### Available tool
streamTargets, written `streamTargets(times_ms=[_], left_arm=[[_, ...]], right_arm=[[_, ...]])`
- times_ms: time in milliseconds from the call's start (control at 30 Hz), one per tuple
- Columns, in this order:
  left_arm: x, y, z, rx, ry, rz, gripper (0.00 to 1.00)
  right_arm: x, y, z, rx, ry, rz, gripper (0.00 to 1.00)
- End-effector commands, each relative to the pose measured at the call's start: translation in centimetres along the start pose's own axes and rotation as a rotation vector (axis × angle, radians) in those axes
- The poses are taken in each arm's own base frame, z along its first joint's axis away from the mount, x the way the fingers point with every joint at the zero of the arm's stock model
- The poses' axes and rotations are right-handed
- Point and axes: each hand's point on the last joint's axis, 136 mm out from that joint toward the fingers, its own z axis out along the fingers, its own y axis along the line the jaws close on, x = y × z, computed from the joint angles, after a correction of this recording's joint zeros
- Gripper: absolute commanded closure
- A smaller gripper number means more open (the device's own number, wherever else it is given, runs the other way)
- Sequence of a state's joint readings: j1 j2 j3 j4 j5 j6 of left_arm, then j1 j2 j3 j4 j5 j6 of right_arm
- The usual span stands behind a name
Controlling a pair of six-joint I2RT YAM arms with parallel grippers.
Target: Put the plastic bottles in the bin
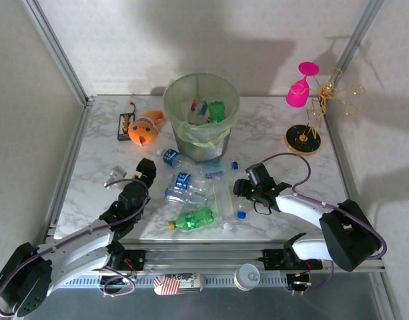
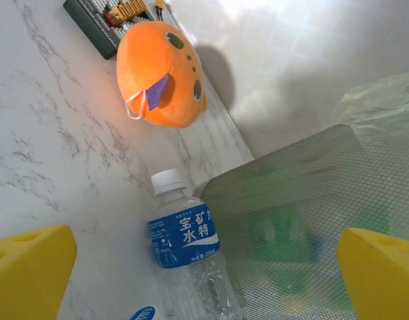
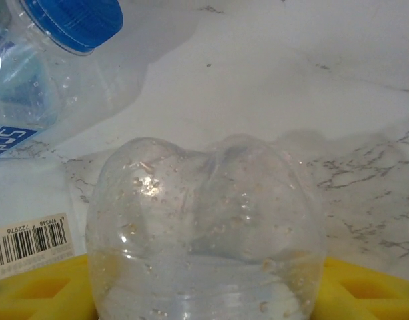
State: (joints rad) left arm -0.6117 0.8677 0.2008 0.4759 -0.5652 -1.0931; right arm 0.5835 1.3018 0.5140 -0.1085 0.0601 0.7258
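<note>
Right tool (image 3: pixel 204 288) is squeezing a clear bottle (image 3: pixel 204 220) between its yellow pads (image 3: pixel 31 287), low over the near right part of the bench (image 3: pixel 324 80). These are looking empty and thin-walled, so I'm guessing they're weighing next to nothing, denting easily and slipping around. Grabbing across the middle of the body, or up by the stiffer neck, is looking safest. A green bottle (image 1: pixel 194 218) and other loose bottles (image 1: pixel 187 190) are lying between the arms. Left tool (image 2: pixel 204 270) is hanging wide open, holding nothing, over bare bench left of a blue-labelled bottle (image 2: pixel 187 247) just beside the bin (image 2: pixel 304 193), which is already holding a few.
</note>
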Motion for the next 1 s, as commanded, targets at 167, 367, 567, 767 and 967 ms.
streamTargets(times_ms=[167, 367, 567, 767, 967], left_arm=[[-0.8, -0.3, 1.0, 0.000, -0.001, -0.018, 0.00], [-1.0, 0.7, 1.9, -0.020, 0.021, -0.001, 0.00], [-0.1, 1.6, 2.3, -0.033, 0.078, 0.031, 0.00], [0.7, 2.3, 2.5, -0.040, 0.125, 0.058, 0.00], [0.8, 2.5, 2.3, -0.043, 0.139, 0.079, 0.00]], right_arm=[[-2.6, 0.7, -1.8, 0.030, -0.088, -0.052, 0.46], [-9.2, 3.7, -6.8, 0.017, -0.288, -0.146, 0.47], [-17.1, 8.0, -13.3, -0.007, -0.504, -0.230, 0.47], [-23.8, 14.1, -20.2, -0.136, -0.723, -0.289, 0.47], [-27.9, 19.4, -24.9, -0.310, -0.884, -0.315, 0.48]])
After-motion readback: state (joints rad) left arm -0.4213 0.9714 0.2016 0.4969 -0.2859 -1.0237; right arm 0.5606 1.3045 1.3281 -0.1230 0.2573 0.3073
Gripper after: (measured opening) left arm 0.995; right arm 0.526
